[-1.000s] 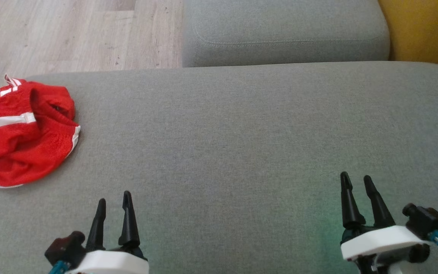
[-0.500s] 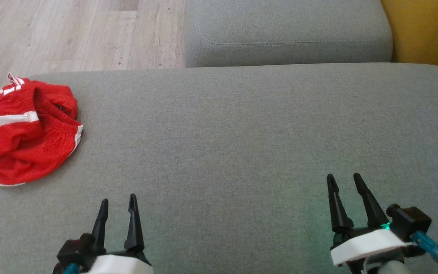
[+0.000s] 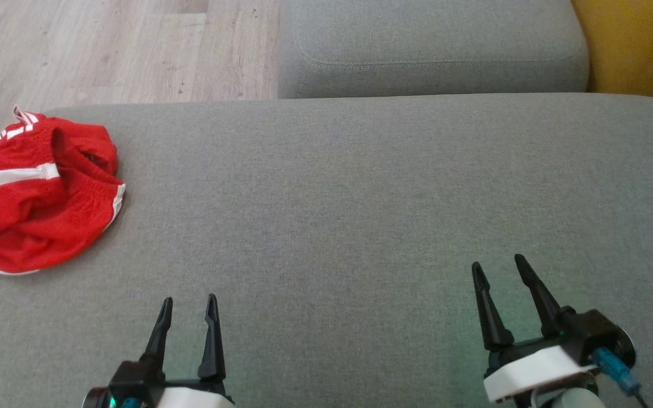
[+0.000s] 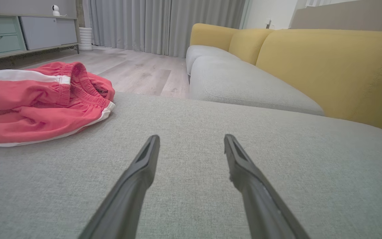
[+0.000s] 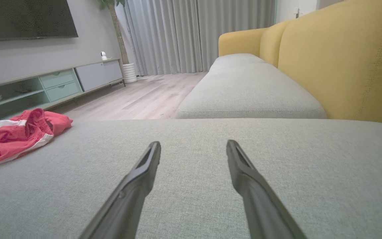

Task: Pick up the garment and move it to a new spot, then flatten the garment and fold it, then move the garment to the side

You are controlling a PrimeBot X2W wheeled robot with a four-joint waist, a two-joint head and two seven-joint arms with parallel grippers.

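Note:
The garment (image 3: pixel 37 192) is a pair of red shorts with white stripes, crumpled at the far left of the grey cushion (image 3: pixel 349 192). From the left wrist the garment (image 4: pixel 38 103) lies ahead and to the left; from the right wrist the garment (image 5: pixel 15 134) sits far off to the left. My left gripper (image 3: pixel 189 303) stands open low over the cushion, well short of the shorts, nothing between its fingers. My right gripper (image 3: pixel 499 266) is open too, near the lower right, over bare fabric.
A second grey seat cushion (image 3: pixel 428 45) lies beyond, with a yellow backrest (image 3: pixel 638 45) at the right. Wooden floor (image 3: pixel 105 51) shows past the cushion's far left edge. A low cabinet (image 5: pixel 55 83) stands across the room.
The left gripper has drifted right and lower in the head view; the right gripper has shifted left and turned slightly. The garment lies as before; the camera moved a little.

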